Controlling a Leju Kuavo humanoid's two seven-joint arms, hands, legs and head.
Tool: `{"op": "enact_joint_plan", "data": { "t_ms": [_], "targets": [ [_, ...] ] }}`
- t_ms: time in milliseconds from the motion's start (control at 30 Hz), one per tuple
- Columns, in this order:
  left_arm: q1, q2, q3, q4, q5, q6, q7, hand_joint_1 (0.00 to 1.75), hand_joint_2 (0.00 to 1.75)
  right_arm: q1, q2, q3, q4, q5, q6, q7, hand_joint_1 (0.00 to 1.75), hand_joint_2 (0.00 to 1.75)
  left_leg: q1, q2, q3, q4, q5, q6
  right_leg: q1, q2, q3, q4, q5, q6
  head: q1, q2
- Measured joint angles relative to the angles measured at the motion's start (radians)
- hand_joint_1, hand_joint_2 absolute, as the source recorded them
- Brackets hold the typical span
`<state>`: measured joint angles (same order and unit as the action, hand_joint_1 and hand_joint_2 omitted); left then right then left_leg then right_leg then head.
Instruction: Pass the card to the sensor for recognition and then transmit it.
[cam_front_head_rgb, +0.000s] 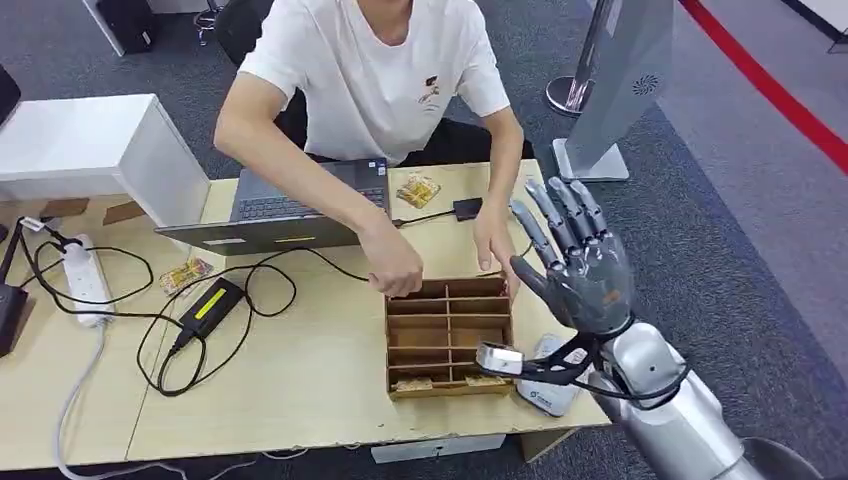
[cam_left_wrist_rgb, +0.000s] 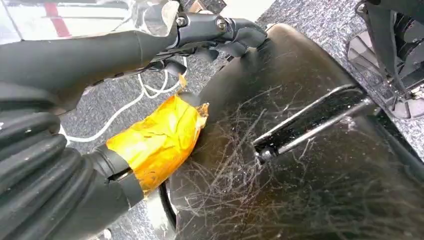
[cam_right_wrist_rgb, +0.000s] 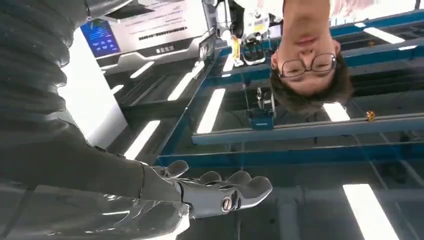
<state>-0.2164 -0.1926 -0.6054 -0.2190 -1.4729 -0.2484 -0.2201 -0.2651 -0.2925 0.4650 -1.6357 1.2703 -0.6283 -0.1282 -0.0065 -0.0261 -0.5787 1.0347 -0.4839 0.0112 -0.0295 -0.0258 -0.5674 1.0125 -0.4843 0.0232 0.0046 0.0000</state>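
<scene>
Right robot hand is raised palm-outward over the counter edge, fingers spread and holding nothing, probably presented to receive a card; left robot hand hangs by the robot's body with fingers extended, nothing visible in it. Just beyond sits the wooden divider tray, with a small white device beside it, likely the sensor. The person's hands rest at the tray's far rim; I can't pick out the card itself.
</scene>
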Motion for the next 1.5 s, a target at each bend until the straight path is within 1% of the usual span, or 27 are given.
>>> {"op": "enact_joint_plan", "data": {
  "t_ms": [200,333,500,600,767,833,1000,1167,1300,1500],
  "targets": [
    [0.004,0.000,0.000,0.002,0.015,0.015,0.010,0.00,1.75,0.103,-0.036,-0.006,-0.076,0.003,-0.005,0.003,0.00,1.75,0.000,0.000,0.000,0.000,-0.001,0.000,0.000,0.000,0.000,0.000,-0.001,0.000,0.000,0.000],
    [0.008,0.000,0.001,0.002,0.026,0.031,0.017,0.00,1.75,0.163,-0.066,-0.016,-0.121,-0.040,0.013,0.003,0.00,1.75,0.000,0.000,0.000,0.000,-0.001,0.001,0.000,0.000,0.000,0.000,-0.001,0.000,0.000,0.000],
    [0.017,0.000,0.004,0.002,0.038,0.052,0.027,0.00,1.75,0.240,-0.107,-0.046,-0.170,-0.111,0.090,-0.009,0.00,1.75,0.000,0.000,0.000,0.000,-0.002,0.000,0.000,0.000,0.000,-0.001,-0.002,0.000,0.000,0.000],
    [0.024,0.000,0.008,0.002,0.049,0.069,0.033,0.00,1.75,0.296,-0.134,-0.065,-0.202,-0.183,0.180,-0.024,0.00,1.75,0.000,0.000,0.000,0.000,-0.002,0.001,0.000,-0.001,0.000,-0.001,-0.002,0.001,0.000,0.000],
    [0.031,0.000,0.019,0.002,0.056,0.086,0.038,0.00,1.75,0.375,-0.164,-0.092,-0.242,-0.241,0.261,-0.051,0.00,1.75,0.000,0.000,0.000,0.000,-0.003,0.000,0.000,0.000,0.000,-0.001,-0.002,0.000,0.000,0.000],
    [0.034,0.000,0.025,0.002,0.060,0.090,0.040,0.00,1.75,0.400,-0.172,-0.098,-0.256,-0.259,0.283,-0.053,0.00,1.75,0.000,0.000,0.000,0.000,-0.003,0.000,0.000,0.000,0.000,-0.001,-0.003,0.000,0.000,0.000],
    [0.037,0.000,0.032,0.002,0.063,0.098,0.042,0.00,1.75,0.440,-0.184,-0.108,-0.277,-0.260,0.296,-0.053,0.00,1.75,0.000,0.001,0.000,0.000,-0.003,0.000,0.000,0.000,0.000,-0.001,-0.003,0.000,0.000,0.000],
    [0.042,0.000,0.042,0.002,0.066,0.108,0.044,0.00,1.75,0.488,-0.184,-0.098,-0.288,-0.261,0.290,-0.042,0.00,1.75,0.000,0.001,0.000,0.000,-0.003,0.000,0.000,0.000,0.000,-0.001,-0.003,0.000,0.000,0.000],
    [0.046,-0.001,0.050,0.002,0.067,0.118,0.048,0.00,1.75,0.510,-0.178,-0.052,-0.284,-0.277,0.272,-0.025,0.00,1.75,0.000,0.001,0.000,0.000,-0.003,0.000,0.000,0.000,0.000,-0.001,-0.003,0.000,0.000,0.000],
    [0.051,-0.001,0.055,0.002,0.063,0.130,0.048,0.00,1.75,0.507,-0.135,0.060,-0.229,-0.310,0.237,-0.011,0.00,1.75,0.000,0.001,0.000,-0.001,-0.003,0.000,0.000,0.001,0.000,-0.001,-0.004,0.000,0.000,0.000]
  ]
}}
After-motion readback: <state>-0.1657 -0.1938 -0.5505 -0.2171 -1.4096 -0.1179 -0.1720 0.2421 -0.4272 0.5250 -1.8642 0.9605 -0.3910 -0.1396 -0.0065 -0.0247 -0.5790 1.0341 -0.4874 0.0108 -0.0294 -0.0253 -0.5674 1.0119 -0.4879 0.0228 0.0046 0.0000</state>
